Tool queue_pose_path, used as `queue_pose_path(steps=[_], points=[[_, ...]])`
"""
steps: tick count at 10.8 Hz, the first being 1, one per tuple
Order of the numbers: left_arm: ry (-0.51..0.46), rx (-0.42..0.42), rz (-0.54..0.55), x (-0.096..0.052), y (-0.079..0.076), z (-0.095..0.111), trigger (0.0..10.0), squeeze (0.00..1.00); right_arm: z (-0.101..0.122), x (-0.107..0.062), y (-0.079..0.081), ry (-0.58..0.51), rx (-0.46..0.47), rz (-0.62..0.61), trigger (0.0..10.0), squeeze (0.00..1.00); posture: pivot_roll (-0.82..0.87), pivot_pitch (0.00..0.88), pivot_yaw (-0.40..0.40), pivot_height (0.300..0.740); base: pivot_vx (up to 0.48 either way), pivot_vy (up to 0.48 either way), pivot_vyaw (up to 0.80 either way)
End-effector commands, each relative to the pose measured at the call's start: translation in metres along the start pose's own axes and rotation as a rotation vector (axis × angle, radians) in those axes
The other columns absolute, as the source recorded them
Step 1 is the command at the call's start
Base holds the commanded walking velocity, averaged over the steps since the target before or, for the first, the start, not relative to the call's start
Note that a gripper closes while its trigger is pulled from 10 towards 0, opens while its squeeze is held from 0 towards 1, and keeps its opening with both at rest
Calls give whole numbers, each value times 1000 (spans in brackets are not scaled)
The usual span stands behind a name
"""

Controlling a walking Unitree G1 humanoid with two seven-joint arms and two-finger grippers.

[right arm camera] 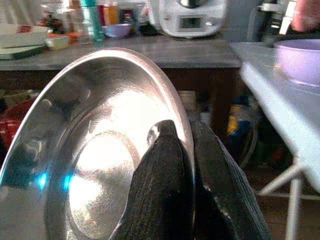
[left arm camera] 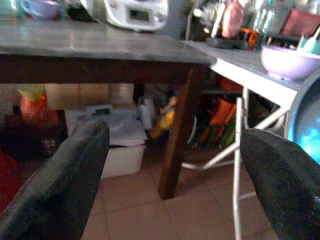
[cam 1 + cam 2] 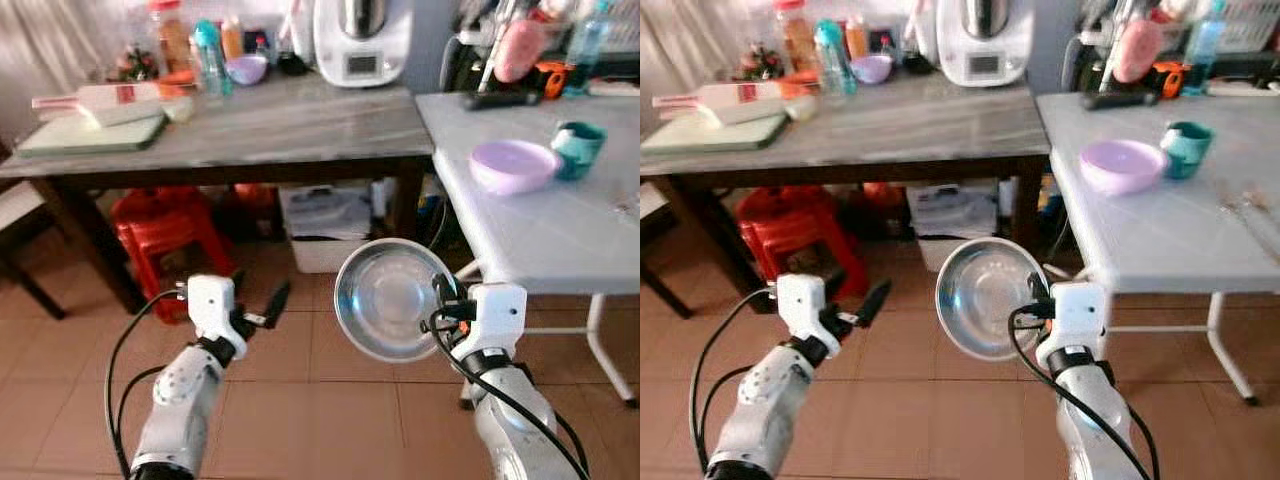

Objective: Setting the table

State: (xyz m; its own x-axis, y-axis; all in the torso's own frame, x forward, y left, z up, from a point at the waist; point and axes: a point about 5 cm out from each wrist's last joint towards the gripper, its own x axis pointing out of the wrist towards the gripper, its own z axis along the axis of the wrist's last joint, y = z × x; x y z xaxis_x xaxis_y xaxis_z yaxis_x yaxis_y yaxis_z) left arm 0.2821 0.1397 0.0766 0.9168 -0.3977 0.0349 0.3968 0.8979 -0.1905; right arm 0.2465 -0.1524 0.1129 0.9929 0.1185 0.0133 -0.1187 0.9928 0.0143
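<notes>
My right gripper (image 3: 441, 297) is shut on the rim of a shiny steel bowl (image 3: 388, 298), held up on edge above the tiled floor, in front of the white table (image 3: 560, 235). In the right wrist view the two black fingers (image 1: 172, 195) pinch the steel bowl's (image 1: 95, 150) rim. On the white table stand a lilac bowl (image 3: 512, 165) and a teal mug (image 3: 578, 148). My left gripper (image 3: 268, 306) is open and empty, held at about table-top height; its fingers (image 2: 65, 185) frame the space under the dark table.
A dark wooden table (image 3: 240, 130) at the back carries a cutting board (image 3: 92, 133), bottles and a white kitchen machine (image 3: 362, 42). Under it sit a red plastic stool (image 3: 160, 232) and a white storage box (image 3: 325, 225). A dark chair (image 3: 20, 235) stands at far left.
</notes>
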Motion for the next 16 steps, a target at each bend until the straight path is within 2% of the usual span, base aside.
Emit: queue_pose_path(steps=[1, 5, 6, 10, 13, 16], points=[[10, 23, 19, -6, 7, 1, 10000, 0, 8, 3, 12, -36, 16, 35, 10000, 0, 24, 13, 72, 740, 0, 480, 0], [35, 29, 4, -6, 5, -1, 10000, 0, 7, 5, 14, -37, 20, 32, 10000, 0, 25, 17, 87, 740, 0, 469, 0], [20, 47, -20, -7, 2, 1, 10000, 0, 7, 5, 11, -39, 18, 19, 10000, 0, 26, 19, 87, 740, 0, 0, 0], [23, 9, -120, -10, -12, -3, 10000, 0, 1, 1, 8, -12, 15, 22, 10000, 0, 21, 0, 58, 740, 64, 0, 0], [27, 21, -137, -9, -8, 0, 10000, 0, -2, 3, 19, -14, 15, 53, 10000, 0, 29, 0, 73, 740, 341, 0, 0], [27, 21, -155, -8, -11, 0, 10000, 0, -2, 3, 18, -14, 10, 57, 10000, 0, 22, 0, 74, 740, 365, 0, 0]])
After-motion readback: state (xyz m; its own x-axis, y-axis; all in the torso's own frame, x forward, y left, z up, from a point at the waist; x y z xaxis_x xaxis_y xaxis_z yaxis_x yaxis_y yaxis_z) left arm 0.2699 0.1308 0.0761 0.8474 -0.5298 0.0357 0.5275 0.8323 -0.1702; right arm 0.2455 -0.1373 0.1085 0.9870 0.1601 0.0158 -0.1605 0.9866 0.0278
